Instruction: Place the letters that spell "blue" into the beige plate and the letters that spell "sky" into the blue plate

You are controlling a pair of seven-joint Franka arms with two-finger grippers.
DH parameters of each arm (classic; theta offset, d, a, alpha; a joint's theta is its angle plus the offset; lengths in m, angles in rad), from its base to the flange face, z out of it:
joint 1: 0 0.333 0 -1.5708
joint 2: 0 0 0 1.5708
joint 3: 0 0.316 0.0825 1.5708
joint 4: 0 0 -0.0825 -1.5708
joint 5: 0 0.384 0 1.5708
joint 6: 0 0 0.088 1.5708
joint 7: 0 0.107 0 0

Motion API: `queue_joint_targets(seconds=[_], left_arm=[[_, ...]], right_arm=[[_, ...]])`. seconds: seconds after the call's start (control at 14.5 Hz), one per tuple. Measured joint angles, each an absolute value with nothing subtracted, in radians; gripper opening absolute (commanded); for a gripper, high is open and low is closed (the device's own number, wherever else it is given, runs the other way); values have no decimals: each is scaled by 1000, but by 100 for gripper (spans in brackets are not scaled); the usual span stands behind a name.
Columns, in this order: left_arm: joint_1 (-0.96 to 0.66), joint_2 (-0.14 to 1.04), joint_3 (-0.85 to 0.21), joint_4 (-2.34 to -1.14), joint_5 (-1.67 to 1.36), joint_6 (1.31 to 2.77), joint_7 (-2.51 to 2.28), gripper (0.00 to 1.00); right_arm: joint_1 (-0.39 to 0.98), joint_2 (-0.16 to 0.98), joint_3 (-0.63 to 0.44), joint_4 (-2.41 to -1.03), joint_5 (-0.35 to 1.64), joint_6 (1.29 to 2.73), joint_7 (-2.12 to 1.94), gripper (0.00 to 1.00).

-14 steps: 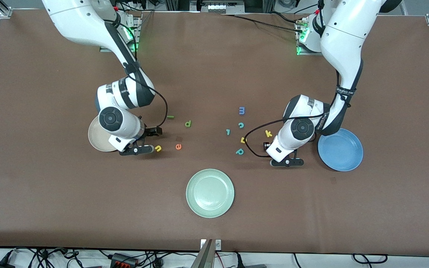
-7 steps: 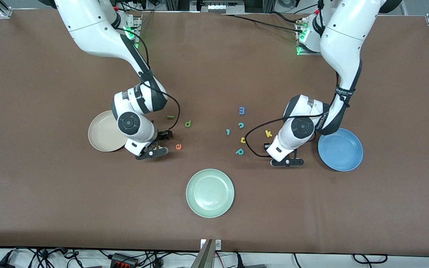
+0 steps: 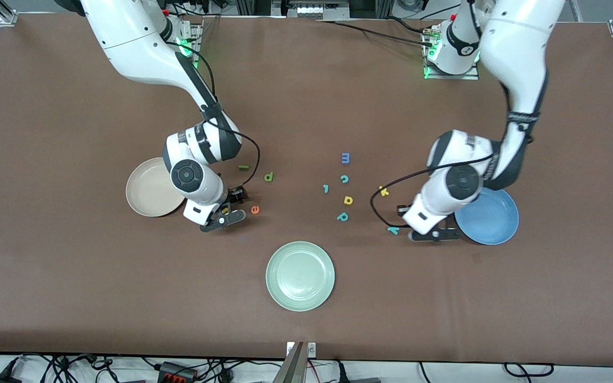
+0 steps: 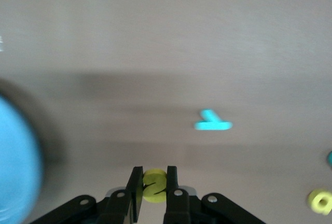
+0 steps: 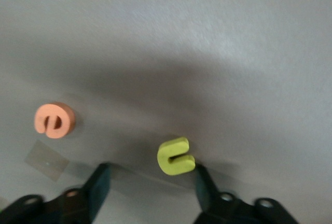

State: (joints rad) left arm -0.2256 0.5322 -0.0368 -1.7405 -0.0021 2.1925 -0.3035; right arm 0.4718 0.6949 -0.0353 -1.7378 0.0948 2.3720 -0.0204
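Letter u (image 5: 176, 156) between right end effector's (image 3: 225, 211) fingers, beside letter e (image 3: 255, 209).

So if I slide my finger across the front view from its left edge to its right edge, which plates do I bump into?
Round beige plate → round pale green plate → round bright blue plate.
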Motion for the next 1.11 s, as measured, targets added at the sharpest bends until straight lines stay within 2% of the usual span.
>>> queue_joint_targets(seconds=[0.21, 0.41, 0.48, 0.62, 0.69, 0.83, 0.9, 1.11], left_arm=[[-100, 494, -33, -1753, 58, 2098, -154, 12], [-2, 513, -34, -1779, 109, 2094, -51, 14], [11, 523, -34, -1786, 110, 2098, -40, 31], [15, 539, -39, -1817, 112, 2133, -34, 82], [14, 544, -44, -1836, 113, 2155, -33, 96], [13, 545, -54, -1850, 113, 2175, -28, 100], [13, 541, -63, -1848, 113, 2176, -18, 100], [9, 523, -130, -1826, 113, 2176, -24, 100]], right_arm=[[472, 697, -36, -1720, 95, 2374, -51, 64], [472, 703, -36, -1717, 95, 2375, -60, 64], [472, 706, -36, -1717, 95, 2376, -63, 64], [472, 709, -36, -1714, 95, 2376, -65, 63], [472, 710, -36, -1714, 95, 2376, -66, 58], [472, 712, -37, -1713, 90, 2376, -69, 27], [472, 711, -37, -1711, 90, 2376, -73, 17], [475, 708, -36, -1702, 89, 2373, -77, 9]])
